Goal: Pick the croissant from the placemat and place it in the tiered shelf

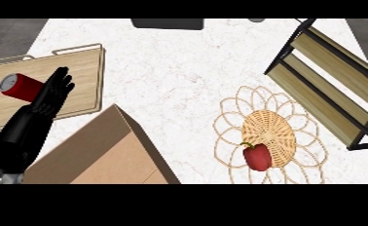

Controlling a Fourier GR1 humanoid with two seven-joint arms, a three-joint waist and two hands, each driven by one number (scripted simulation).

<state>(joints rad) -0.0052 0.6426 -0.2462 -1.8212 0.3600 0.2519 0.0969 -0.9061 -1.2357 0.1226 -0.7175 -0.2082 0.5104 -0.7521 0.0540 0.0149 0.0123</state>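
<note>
Head view: left hand [52,92] rests at the left edge, fingers [62,80] straight and relaxed, holding nothing, above a wooden tray [84,74] carrying a red can [20,86]. Right hand not visible. No croissant shows anywhere; the woven placemat [269,133] bears only a red bell pepper [257,156] at its near edge. The tiered shelf [323,81], just beside the placemat at right, shows bare slats where visible. Step in hand: cannot be settled, since the task's thing is out of sight; any next move first calls for locating it. Surface: white speckled desk [173,69], with a brown cardboard box [108,154] at the lower left and a dark object [167,23] at the far edge.
</note>
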